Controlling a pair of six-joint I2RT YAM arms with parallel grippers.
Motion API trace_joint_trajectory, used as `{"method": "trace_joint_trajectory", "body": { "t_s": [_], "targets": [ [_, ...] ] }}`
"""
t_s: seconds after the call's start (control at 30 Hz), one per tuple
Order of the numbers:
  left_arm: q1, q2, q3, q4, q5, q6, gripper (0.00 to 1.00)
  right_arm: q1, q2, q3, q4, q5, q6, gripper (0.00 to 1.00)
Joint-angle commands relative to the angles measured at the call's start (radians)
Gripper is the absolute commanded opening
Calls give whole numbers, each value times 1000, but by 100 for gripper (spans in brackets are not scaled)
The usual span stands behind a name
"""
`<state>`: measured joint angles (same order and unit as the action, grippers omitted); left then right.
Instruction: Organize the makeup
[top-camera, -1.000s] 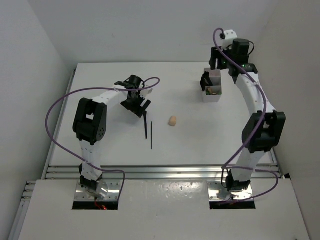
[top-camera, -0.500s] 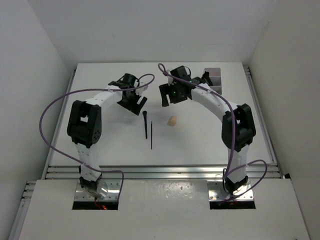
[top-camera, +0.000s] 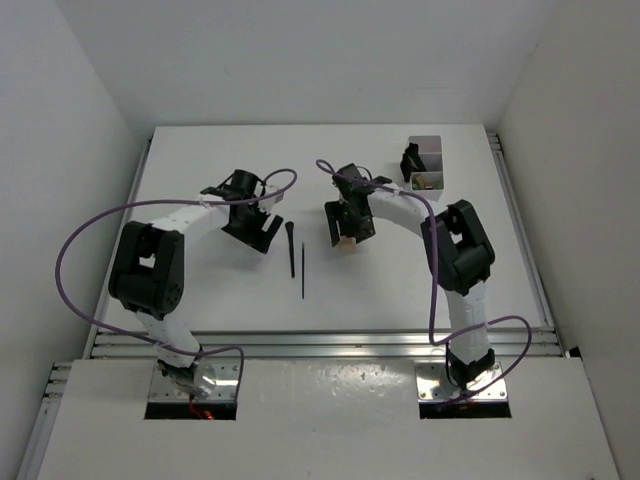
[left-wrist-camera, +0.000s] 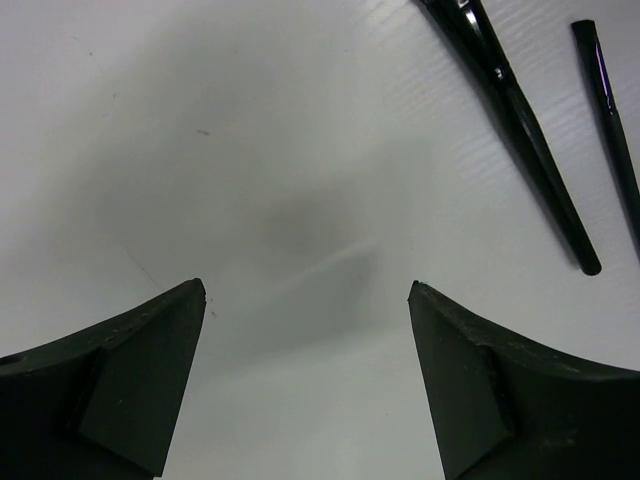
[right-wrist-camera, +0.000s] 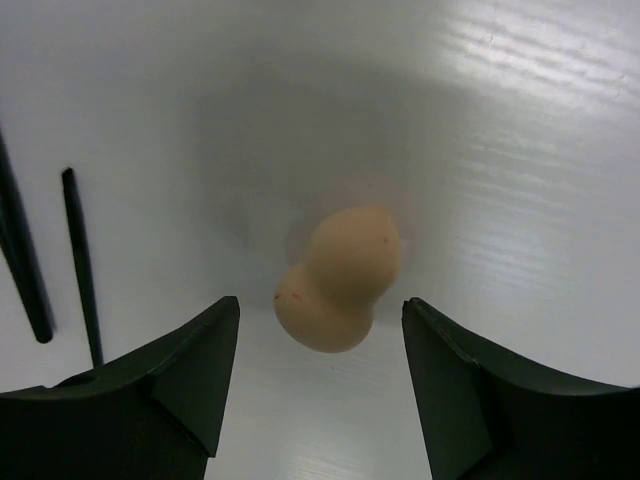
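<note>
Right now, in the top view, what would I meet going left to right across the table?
left gripper → brush → pencil → right gripper → box

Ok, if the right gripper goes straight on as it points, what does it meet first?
Probably the sponge, lying on the table in line with the right gripper's open jaws; how far off is unclear.

One beige egg-shaped sponge (right-wrist-camera: 340, 280) lies on its side. Left of it, the black brush (top-camera: 289, 250) and the thinner pencil (top-camera: 303, 270) lie roughly parallel.
</note>
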<state>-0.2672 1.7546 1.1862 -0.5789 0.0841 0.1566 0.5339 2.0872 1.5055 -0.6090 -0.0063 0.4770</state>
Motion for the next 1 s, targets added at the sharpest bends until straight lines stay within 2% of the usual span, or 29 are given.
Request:
{"method": "trace_joint_trajectory", "body": {
  "t_s": [0.0, 0.03, 0.2, 0.23, 0.3, 0.4, 0.47, 0.6, 0.7, 0.73, 0.8, 0.83, 0.87, 0.9, 0.97],
  "targets": [
    [10, -75, -33, 60, 29, -17, 89, 11, 11, -25, 11, 51, 47, 65],
    [10, -75, -42, 60, 29, -17, 89, 9, 11, -31, 23, 60, 43, 65],
    [10, -104, -77, 60, 29, -17, 89, 8, 11, -100, 121, 74, 22, 45],
    [10, -113, -77, 60, 29, -17, 89, 8, 16, -97, 126, 78, 11, 45],
    [10, -113, -77, 60, 29, -17, 89, -2, 16, -85, 126, 78, 0, 47],
    [10, -113, -77, 60, 29, -17, 89, -11, 23, -61, 111, 16, -11, 58],
    [10, -113, -77, 60, 29, -17, 89, -11, 27, -50, 100, -13, -21, 61],
    [10, -113, -77, 70, 29, -17, 89, -12, 33, -57, 103, -14, -2, 64],
    [10, -113, -77, 70, 20, -8, 89, -11, 50, -41, 101, -6, 9, 54],
    [10, -113, -86, 70, 20, -8, 89, -12, 54, -38, 101, -4, 8, 43],
    [10, -113, -86, 70, 20, -8, 89, -14, 53, -36, 107, -4, -3, 27],
    [10, -113, -86, 70, 20, -8, 89, -12, 45, -39, 110, -4, -11, 12],
    [10, -113, -86, 70, 20, -8, 89, -14, 42, -42, 120, -1, -32, 4],
    [10, -113, -86, 70, 11, -8, 89, -14, 34, -44, 123, -1, -52, 0],
    [10, -113, -95, 70, 11, -8, 89, -21, 1, -47, 138, -4, -93, 0]
  ]
}}
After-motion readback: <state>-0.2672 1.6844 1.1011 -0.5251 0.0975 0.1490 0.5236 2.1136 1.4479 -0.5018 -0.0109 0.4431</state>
